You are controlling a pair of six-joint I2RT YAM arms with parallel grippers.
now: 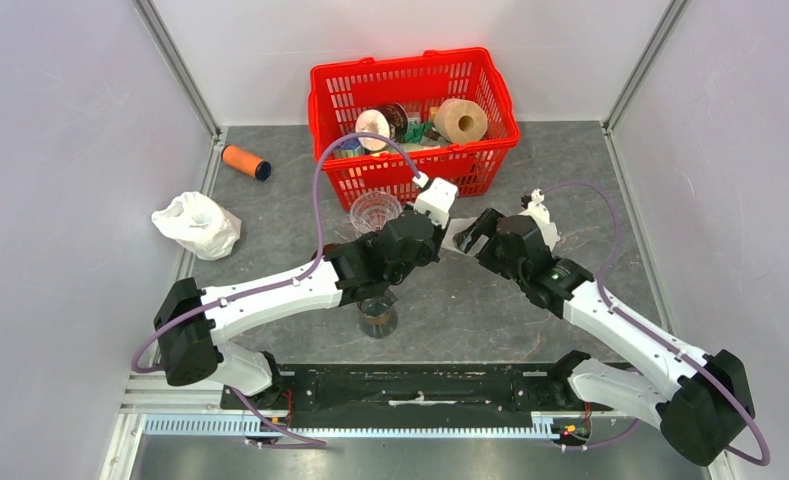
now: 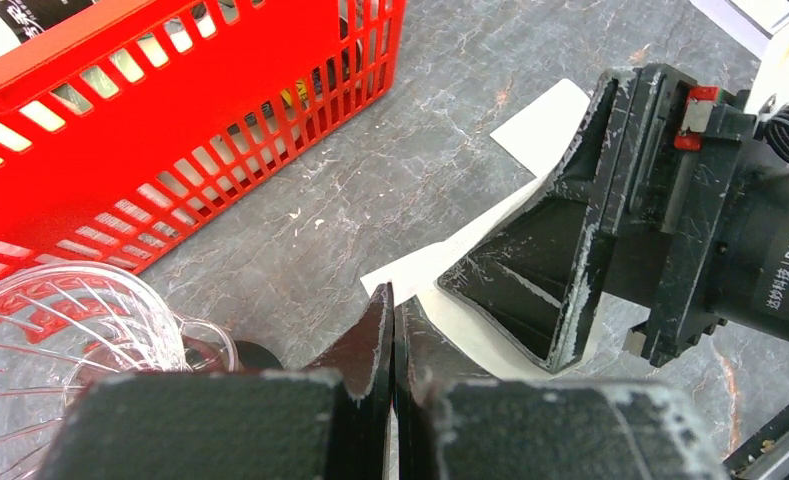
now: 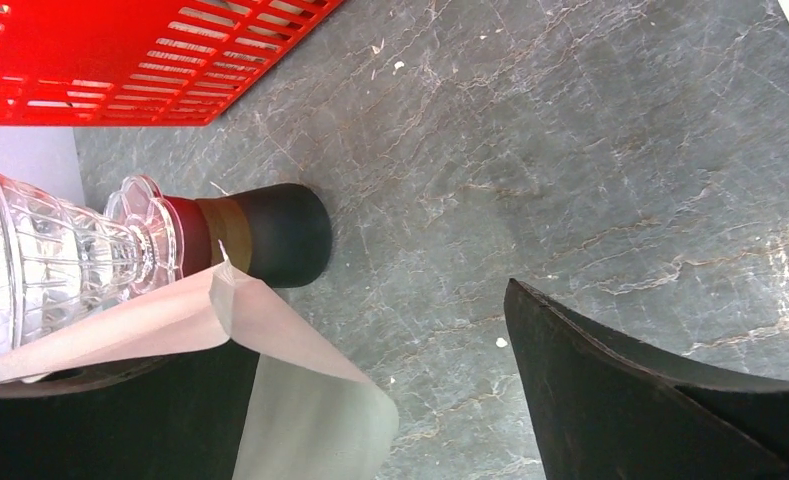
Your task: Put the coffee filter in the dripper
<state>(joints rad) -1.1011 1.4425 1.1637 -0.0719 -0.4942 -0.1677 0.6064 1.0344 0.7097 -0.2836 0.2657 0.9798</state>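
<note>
The white paper coffee filter [image 1: 460, 238] hangs between my two grippers, just right of the glass dripper [image 1: 375, 210]. My left gripper [image 1: 446, 238] is shut on the filter's near edge; in the left wrist view the fingers [image 2: 375, 330] are pressed together with the paper [image 2: 540, 125] spreading beyond them. My right gripper [image 1: 477, 232] is open, and in the right wrist view the filter [image 3: 300, 400] drapes over its left finger. The dripper [image 3: 40, 260] sits on a dark cylindrical base [image 3: 270, 235], apart from the filter. It also shows in the left wrist view [image 2: 60, 330].
A red basket [image 1: 410, 75] holding tape rolls and other items stands behind the dripper. An orange cylinder [image 1: 245, 161] and a crumpled white bag [image 1: 198, 224] lie at the left. A small white object [image 1: 540, 210] sits behind my right gripper. Grey walls enclose the table.
</note>
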